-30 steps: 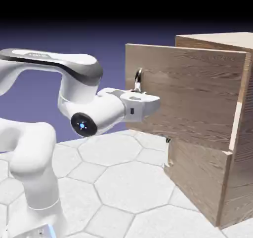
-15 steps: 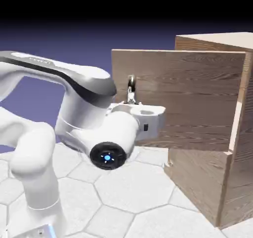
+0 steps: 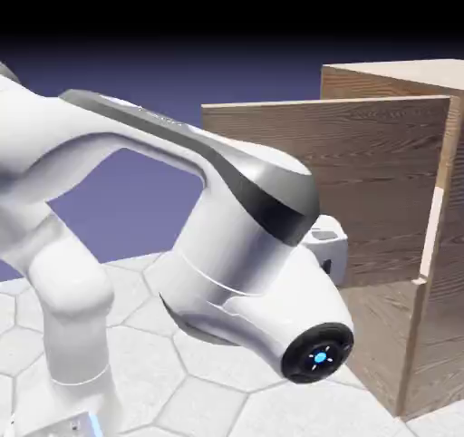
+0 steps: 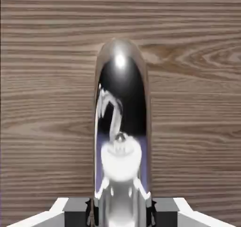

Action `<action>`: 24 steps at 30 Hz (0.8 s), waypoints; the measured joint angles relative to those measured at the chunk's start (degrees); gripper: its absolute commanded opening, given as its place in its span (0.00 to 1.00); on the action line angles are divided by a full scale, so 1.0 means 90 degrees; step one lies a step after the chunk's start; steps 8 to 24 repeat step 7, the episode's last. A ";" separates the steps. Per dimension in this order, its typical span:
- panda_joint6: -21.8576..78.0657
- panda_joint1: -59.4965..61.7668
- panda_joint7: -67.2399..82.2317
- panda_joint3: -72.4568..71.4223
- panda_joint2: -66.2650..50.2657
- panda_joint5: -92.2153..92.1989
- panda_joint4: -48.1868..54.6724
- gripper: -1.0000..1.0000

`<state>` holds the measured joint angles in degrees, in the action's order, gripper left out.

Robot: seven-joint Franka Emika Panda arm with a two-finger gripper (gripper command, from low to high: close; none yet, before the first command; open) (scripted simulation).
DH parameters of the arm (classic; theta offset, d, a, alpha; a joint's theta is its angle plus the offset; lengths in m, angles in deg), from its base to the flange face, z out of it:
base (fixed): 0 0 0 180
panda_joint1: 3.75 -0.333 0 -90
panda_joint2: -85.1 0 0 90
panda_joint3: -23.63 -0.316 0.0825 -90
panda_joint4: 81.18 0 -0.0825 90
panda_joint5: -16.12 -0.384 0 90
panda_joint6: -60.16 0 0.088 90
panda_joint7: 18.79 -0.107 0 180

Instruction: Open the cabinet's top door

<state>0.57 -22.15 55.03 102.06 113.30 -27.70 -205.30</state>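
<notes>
Top door (image 3: pixel 344 186), upper light-brown wood-grain panel of the boxy wood-grain cabinet (image 3: pixel 449 245), swung wider than a second ago: free edge now further toward the exterior view's left, face turned more toward the camera, hinged side at the cabinet's front right. White robot arm (image 3: pixel 227 236) swept forward and down across the view, now bulking large in front of the door; blue-lit joint cap low near the cabinet's lower front. Gripper (image 4: pixel 120 207) clamped tight on the curved silver metal handle (image 4: pixel 121 127), grey fingertips (image 4: pixel 89 212) pressed against both sides of it in the hand view, wood grain filling the background. In the exterior view, handle and fingers hidden behind the arm; only a bit of white hand showing beside the door. Lower panel partly covered by the arm. Cabinet's right side cut off by the frame edge.
</notes>
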 measured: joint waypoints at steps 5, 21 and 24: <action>0.0328 -0.1154 -0.0097 0.0972 0.0169 0.0296 0.0635 0.00; 0.0437 -0.1615 -0.0186 0.1319 0.0328 0.0436 0.0907 0.00; 0.0437 -0.1615 -0.0186 0.1319 0.0328 0.0436 0.0907 0.00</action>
